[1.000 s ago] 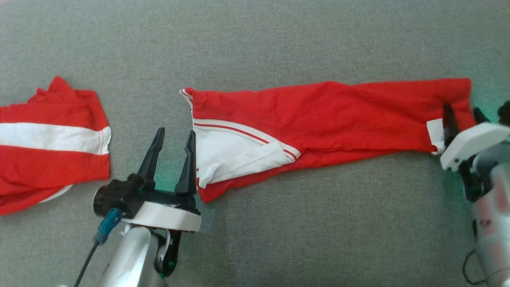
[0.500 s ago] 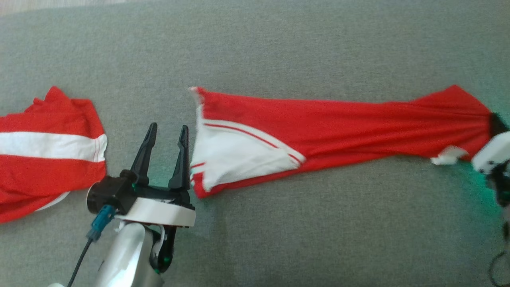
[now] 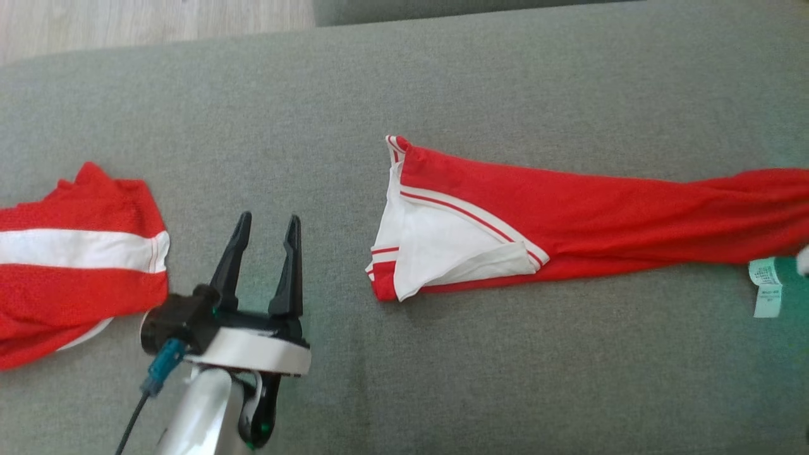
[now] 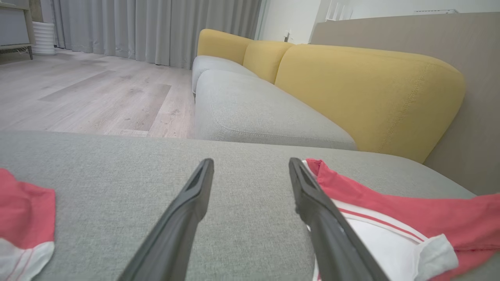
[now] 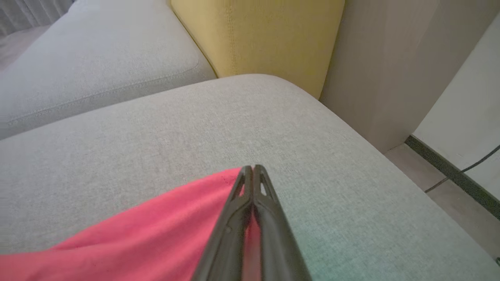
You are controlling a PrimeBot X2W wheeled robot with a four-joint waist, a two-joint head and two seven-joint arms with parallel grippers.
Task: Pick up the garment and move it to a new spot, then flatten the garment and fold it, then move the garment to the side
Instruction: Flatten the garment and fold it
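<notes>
Where the right jaws meet, the garment (image 5: pixel 148 242) sits pinched.

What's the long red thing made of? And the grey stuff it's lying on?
The red garment looks like thin, soft sports fabric, probably a matte polyester knit: it lies limp and creases in long folds. The grey cushion looks like woven upholstery cloth over padding: a fine speckled weave shows, and its edges are rounded.

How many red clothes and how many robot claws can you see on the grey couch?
Red-and-white fabric garments: 2, the long garment and the left garment
Dark two-fingered claws: 2, the left claw and the right claw
Total: 4
</notes>
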